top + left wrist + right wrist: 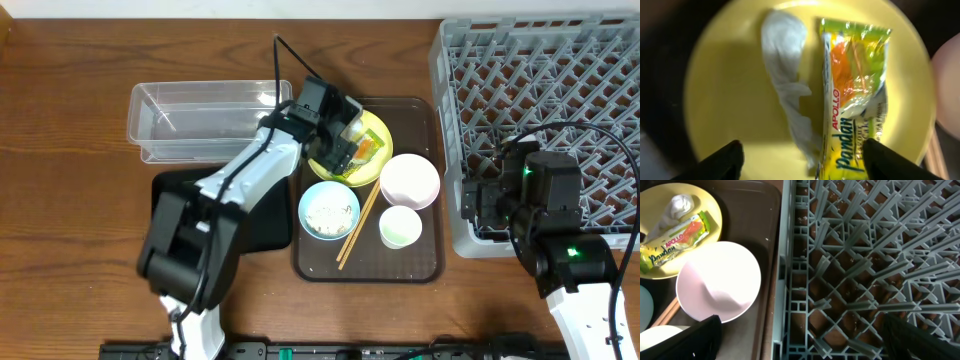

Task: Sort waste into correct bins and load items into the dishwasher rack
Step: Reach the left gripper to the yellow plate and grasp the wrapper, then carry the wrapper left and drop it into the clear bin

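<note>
The green-yellow-orange snack wrapper and the white crumpled scrap lie side by side on the yellow plate. My left gripper is open just above them, with its fingers to either side of their lower ends. In the overhead view it hovers over the plate. My right gripper is open and empty over the left edge of the grey dishwasher rack. The light-blue bowl holds rice grains. The white bowl, small white cup and chopsticks are nearby.
All the dishes sit on a brown serving tray. The clear tub stands at the back left. The black tray lies in front of it, partly under my left arm. The rack fills the right side.
</note>
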Robot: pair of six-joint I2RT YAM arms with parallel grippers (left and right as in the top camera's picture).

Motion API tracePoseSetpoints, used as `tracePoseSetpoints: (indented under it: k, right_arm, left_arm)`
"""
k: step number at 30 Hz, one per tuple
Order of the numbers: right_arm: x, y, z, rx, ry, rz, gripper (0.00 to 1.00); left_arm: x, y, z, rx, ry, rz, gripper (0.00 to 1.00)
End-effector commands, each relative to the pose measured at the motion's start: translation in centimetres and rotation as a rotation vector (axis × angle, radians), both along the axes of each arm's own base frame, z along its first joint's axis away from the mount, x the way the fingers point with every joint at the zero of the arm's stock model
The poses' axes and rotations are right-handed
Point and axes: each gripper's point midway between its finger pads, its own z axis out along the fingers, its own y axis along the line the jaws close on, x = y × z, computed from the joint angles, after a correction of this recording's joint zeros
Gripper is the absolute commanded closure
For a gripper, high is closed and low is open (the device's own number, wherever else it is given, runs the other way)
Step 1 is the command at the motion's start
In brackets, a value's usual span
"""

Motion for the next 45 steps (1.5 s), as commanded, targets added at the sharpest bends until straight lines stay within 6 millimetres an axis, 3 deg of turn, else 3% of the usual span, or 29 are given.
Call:
tracePoseSetpoints:
  k: [1, 6, 7, 8, 11, 14, 18, 23, 26, 32, 36, 37, 40, 45]
  right_arm:
    - [0.3, 0.3, 1.1, 0.003, -0.027, -0.001, 0.01]
    - [0.3, 0.2, 1.1, 0.003, -0.025, -0.001, 0.01]
    - [0.3, 0.3, 1.1, 0.004, -0.025, -0.001, 0.01]
    - [0.3, 0.2, 1.1, 0.003, -0.025, -0.001, 0.01]
    - [0.3, 0.2, 1.1, 0.003, -0.025, -0.001, 0.01]
    - [0.3, 0.2, 1.1, 0.003, -0.025, -0.001, 0.01]
    - [0.3, 0.2, 1.1, 0.003, -0.025, -0.001, 0.01]
    - [0.3, 0.2, 1.1, 0.003, -0.025, -0.001, 0.01]
    - [0.3, 0.2, 1.1, 0.003, -0.025, -0.001, 0.01]
    - [0.3, 0.2, 1.1, 0.003, -0.025, -0.001, 0.01]
    - [0.3, 0.2, 1.1, 0.003, -0.025, -0.001, 0.01]
    - [0.3, 0.2, 1.1, 0.003, -0.025, -0.001, 0.01]
    - [0.3, 0.2, 1.1, 0.003, -0.025, -0.001, 0.01]
    - [0.3, 0.2, 1.1, 0.003, -0.025, -0.001, 0.01]
  left_arm:
    - [0.1, -0.8, -1.5, -0.027, 0.034, -0.025, 0.26]
    - [-0.4, -0.6, -4.0, -0.024, 0.109, 0.032, 0.44]
    - [-0.5, -0.7, -4.2, -0.028, 0.119, 0.043, 0.53]
    - [-0.5, -0.7, -4.2, -0.030, 0.122, 0.045, 0.69]
    - [-0.4, -0.9, -3.5, -0.038, 0.110, 0.042, 0.94]
    - [0.1, -0.8, -1.3, -0.062, 0.068, 0.049, 0.94]
    - [1.7, 0.8, 3.8, -0.110, -0.023, 0.146, 0.94]
    - [3.9, 6.7, 9.9, -0.158, -0.123, 0.421, 0.94]
    - [4.9, 10.8, 11.7, -0.204, -0.137, 0.586, 0.94]
    - [5.8, 17.0, 11.1, -0.284, -0.069, 0.879, 0.94]
    - [5.3, 18.3, 10.2, -0.276, -0.027, 0.937, 0.93]
    - [5.2, 18.3, 10.1, -0.275, -0.024, 0.938, 0.89]
    - [5.1, 18.3, 10.0, -0.274, -0.020, 0.938, 0.55]
    - [4.9, 17.8, 10.2, -0.294, -0.003, 0.921, 0.41]
